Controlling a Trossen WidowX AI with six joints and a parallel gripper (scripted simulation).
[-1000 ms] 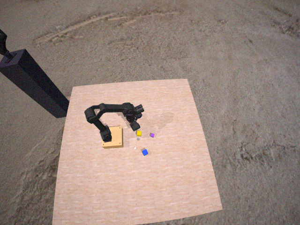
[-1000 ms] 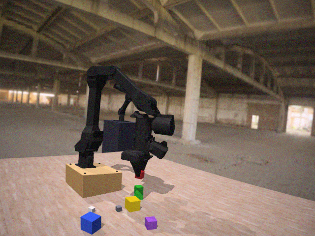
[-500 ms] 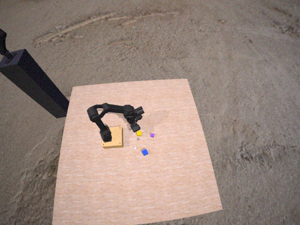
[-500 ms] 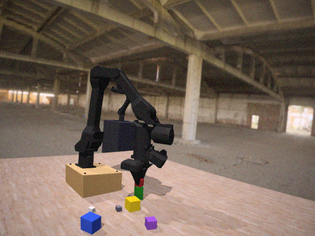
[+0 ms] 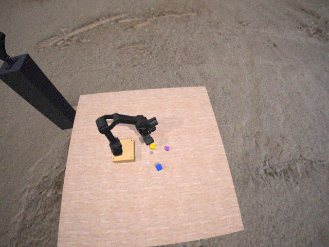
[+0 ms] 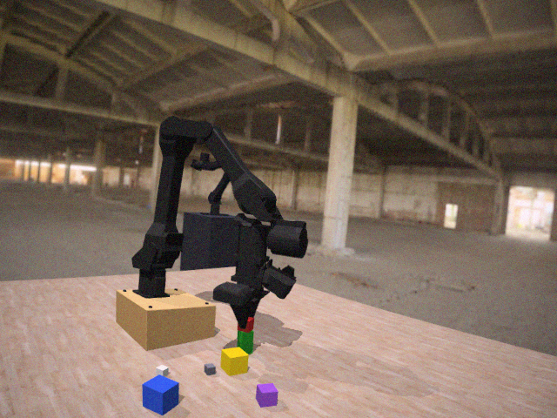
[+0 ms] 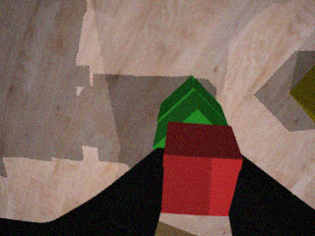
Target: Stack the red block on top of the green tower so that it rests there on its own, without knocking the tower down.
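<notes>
1. We are gripping the red block (image 6: pixel 245 324) between the narrowly parted jaws of our gripper (image 6: pixel 244 320).
2. We are holding it directly above the green tower (image 6: pixel 244 341), apparently touching its top.
3. The yellow cube (image 6: pixel 233 360) is sitting just beside the tower.

yellow block (image 6: pixel 234 360) just beside green tower (image 6: pixel 244 340), other blocks farther off

Matte black jointed arm (image 6: pixel 233 179), tan box base (image 6: pixel 166 317)
</notes>
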